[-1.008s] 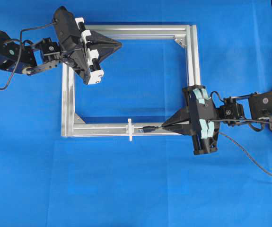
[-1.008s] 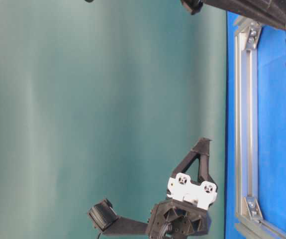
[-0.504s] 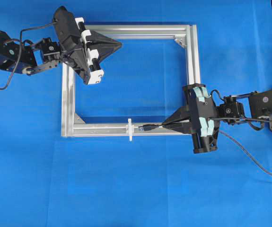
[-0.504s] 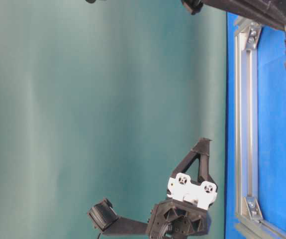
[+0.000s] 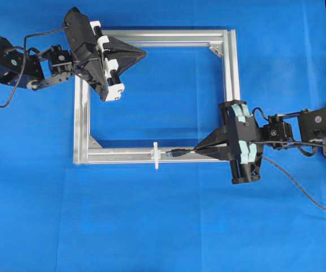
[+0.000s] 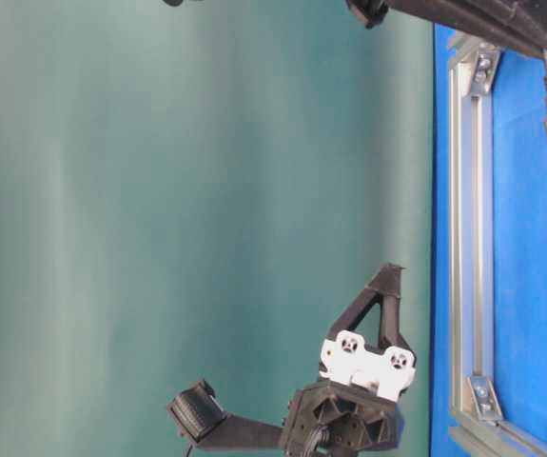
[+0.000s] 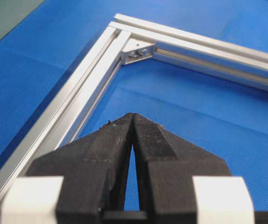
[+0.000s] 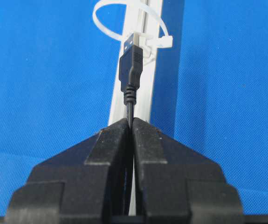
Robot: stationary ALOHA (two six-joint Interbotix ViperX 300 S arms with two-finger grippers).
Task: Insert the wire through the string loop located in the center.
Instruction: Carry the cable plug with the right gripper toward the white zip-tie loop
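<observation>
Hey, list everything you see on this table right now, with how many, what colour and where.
Cloth: one, blue, covers the whole tabletop.
Frame: one, silver, square, lying flat mid-table.
Loop: one, white, standing on the frame's near rail, about the middle.
Wire: one, black, its metal-tipped plug pointing at the loop, trailing off to the right.
Backdrop: one, teal, behind the table.
Left pincer: one, black with white parts, shut and holding nothing, above the frame's far left corner.
Right pincer: one, black with pale green parts, shut on the wire just behind the plug, at the frame's near right corner.
</observation>
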